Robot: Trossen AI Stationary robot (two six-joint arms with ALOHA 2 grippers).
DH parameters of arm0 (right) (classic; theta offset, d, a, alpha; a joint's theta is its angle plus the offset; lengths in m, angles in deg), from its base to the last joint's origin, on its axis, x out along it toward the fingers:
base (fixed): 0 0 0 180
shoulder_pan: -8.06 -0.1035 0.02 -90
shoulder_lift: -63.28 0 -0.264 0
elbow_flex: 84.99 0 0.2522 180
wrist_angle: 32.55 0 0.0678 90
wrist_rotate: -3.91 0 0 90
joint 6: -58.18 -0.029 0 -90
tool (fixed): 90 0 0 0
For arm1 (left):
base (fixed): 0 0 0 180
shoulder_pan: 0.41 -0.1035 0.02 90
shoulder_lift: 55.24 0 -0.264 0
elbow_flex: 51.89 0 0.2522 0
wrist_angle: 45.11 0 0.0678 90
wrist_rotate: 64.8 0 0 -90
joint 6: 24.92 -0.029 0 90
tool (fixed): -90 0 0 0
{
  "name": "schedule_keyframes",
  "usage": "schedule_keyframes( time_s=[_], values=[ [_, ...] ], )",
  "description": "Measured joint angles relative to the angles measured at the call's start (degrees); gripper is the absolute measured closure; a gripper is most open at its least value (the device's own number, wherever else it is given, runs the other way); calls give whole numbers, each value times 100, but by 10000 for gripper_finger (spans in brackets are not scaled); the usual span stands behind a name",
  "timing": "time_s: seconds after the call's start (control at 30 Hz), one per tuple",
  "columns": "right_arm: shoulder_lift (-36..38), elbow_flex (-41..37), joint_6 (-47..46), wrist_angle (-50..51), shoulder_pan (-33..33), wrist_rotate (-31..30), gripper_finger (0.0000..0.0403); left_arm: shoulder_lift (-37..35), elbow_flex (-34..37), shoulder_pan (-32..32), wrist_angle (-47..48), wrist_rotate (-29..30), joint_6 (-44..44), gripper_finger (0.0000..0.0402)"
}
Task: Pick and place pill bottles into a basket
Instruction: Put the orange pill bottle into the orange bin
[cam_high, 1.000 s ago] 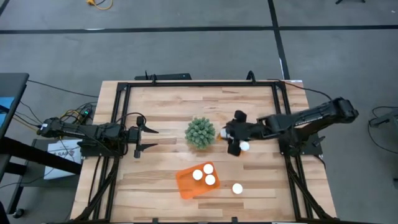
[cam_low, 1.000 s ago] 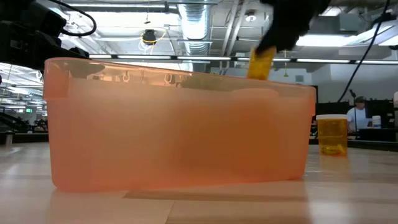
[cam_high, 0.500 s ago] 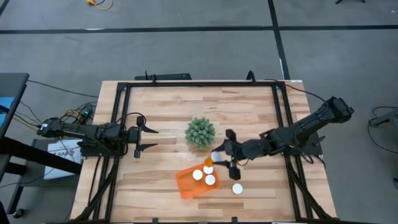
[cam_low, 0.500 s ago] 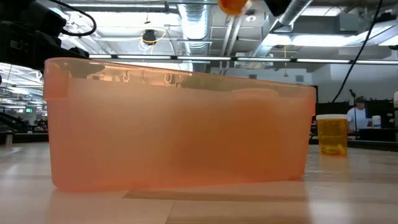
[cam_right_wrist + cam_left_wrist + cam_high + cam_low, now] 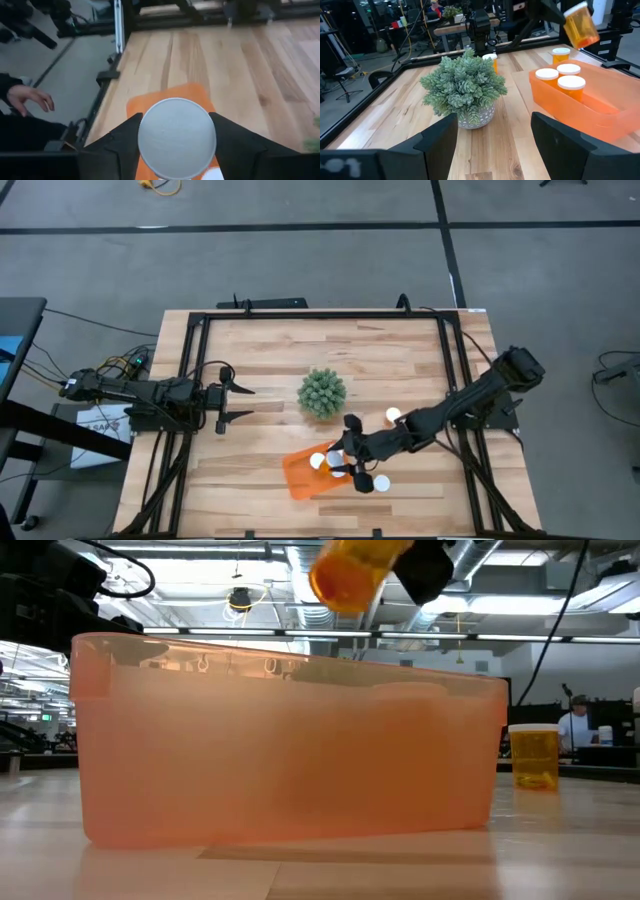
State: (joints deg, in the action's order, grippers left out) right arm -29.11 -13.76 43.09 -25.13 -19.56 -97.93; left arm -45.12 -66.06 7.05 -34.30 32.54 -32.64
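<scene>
Dark right fingers (image 5: 125,145) clasping bottle (image 5: 176,137)

Overhead and table-level views share the basket (image 5: 312,471).

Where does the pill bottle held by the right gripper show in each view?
High view: between the right gripper's fingertips, above the basket.
Low view: held bottle at top centre, above the basket's rim.
Left wrist view: top right, over the basket.
Right wrist view: its white cap between the fingers.
Shared landmark: the basket.
</scene>
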Motion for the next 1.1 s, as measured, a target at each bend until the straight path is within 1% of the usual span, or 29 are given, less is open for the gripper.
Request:
schedule_keyframes(
  time_s=[0.1,0.17,0.27,0.33,0.4,0.47,0.63,0.77,0.87,1.1],
  values=[
    [-158,15,-126,-193,-26,-2,180,-1,0,-1,-1,1,19,159],
    [-185,-13,-141,-136,-28,15,176,1,1,0,-1,2,-6,159],
    [-306,29,-162,-379,-48,22,189,0,0,0,0,0,20,159],
    [-357,-24,-159,-295,-55,22,201,1,0,1,-1,0,28,159],
    [-465,9,-159,-562,-77,67,208,1,0,1,-1,0,4,159],
    [-546,10,-158,-663,-89,97,207,-1,0,1,-1,0,18,159],
    [-721,16,-227,-924,-100,125,188,1,2,-1,0,0,4,159],
    [-855,40,-157,-1392,-96,127,200,-1,0,-1,-1,0,30,159],
    [-1022,16,-104,-1555,-98,133,208,1,1,0,0,-1,-1,159],
    [-1308,20,-76,-1706,-96,120,182,1,0,1,-1,0,-16,159]
  ],
)
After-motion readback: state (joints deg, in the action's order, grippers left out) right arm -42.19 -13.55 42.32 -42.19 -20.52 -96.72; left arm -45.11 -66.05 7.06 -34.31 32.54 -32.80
